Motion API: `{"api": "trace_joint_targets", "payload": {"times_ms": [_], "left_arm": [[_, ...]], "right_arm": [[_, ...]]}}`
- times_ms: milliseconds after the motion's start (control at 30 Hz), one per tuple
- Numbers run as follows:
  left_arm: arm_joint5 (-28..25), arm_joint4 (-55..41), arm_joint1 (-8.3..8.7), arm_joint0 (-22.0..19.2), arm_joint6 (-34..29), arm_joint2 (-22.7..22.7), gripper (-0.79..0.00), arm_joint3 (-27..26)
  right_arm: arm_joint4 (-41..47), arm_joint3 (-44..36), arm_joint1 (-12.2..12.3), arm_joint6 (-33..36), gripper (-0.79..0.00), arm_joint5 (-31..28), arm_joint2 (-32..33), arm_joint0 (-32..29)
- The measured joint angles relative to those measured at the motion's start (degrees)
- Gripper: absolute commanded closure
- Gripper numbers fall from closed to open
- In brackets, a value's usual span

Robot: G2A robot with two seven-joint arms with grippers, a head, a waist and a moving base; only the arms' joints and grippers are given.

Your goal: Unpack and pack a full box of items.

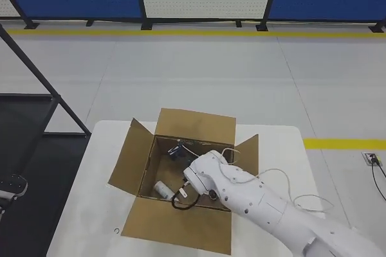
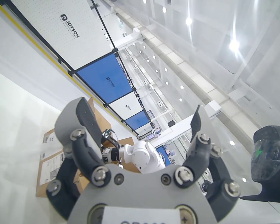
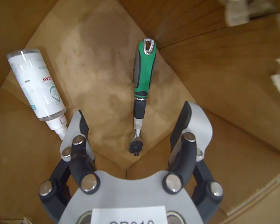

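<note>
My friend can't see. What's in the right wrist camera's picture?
The open right gripper hangs inside a cardboard box, over a green-handled ratchet wrench lying on the box floor. A white bottle lies on its side nearby, apart from the wrench.

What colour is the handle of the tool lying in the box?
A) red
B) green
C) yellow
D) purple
B: the wrench on the floor of the box has a green and grey handle. It lies apart from the white bottle.
</note>
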Motion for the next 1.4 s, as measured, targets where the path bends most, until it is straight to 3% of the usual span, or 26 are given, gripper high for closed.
{"api": "trace_joint_targets", "payload": {"times_ms": [33,67,100,333,833,933,967,1067,1400], "left_arm": [[0.00,0.00,0.00,0.00,0.00,0.00,-0.785,0.00],[0.00,0.00,0.00,0.00,0.00,0.00,-0.785,0.00],[0.00,0.00,0.00,0.00,0.00,0.00,-0.785,0.00],[0.00,-0.01,0.00,0.00,0.00,0.00,-0.785,0.00],[0.00,-0.01,0.00,0.00,0.00,0.00,-0.785,0.00],[0.00,-0.01,0.00,0.00,0.00,0.00,-0.785,0.00],[0.00,-0.01,0.00,0.00,0.00,0.00,-0.785,0.00],[0.00,0.00,0.00,0.00,0.00,0.00,-0.785,0.00],[0.00,0.00,0.00,0.00,0.00,0.00,-0.785,0.00]], "right_arm": [[0.26,2.30,-1.05,0.23,-0.514,0.06,-0.37,0.43],[0.49,3.85,-1.82,0.26,-0.382,0.09,-0.57,0.70],[0.79,5.32,-2.56,0.22,-0.366,-0.06,-0.71,0.93],[3.01,15.49,-6.92,0.34,-0.360,-3.90,-0.82,2.17],[5.33,29.78,-12.00,-1.94,-0.302,-9.86,0.75,2.84],[5.44,31.77,-12.85,-2.17,-0.228,-10.75,1.03,2.87],[5.45,32.25,-13.07,-2.27,-0.126,-11.01,1.11,2.88],[5.49,33.61,-13.74,-2.63,0.000,-11.83,1.38,2.90],[6.47,33.00,-14.19,-5.90,0.000,-19.01,3.78,4.62]]}}
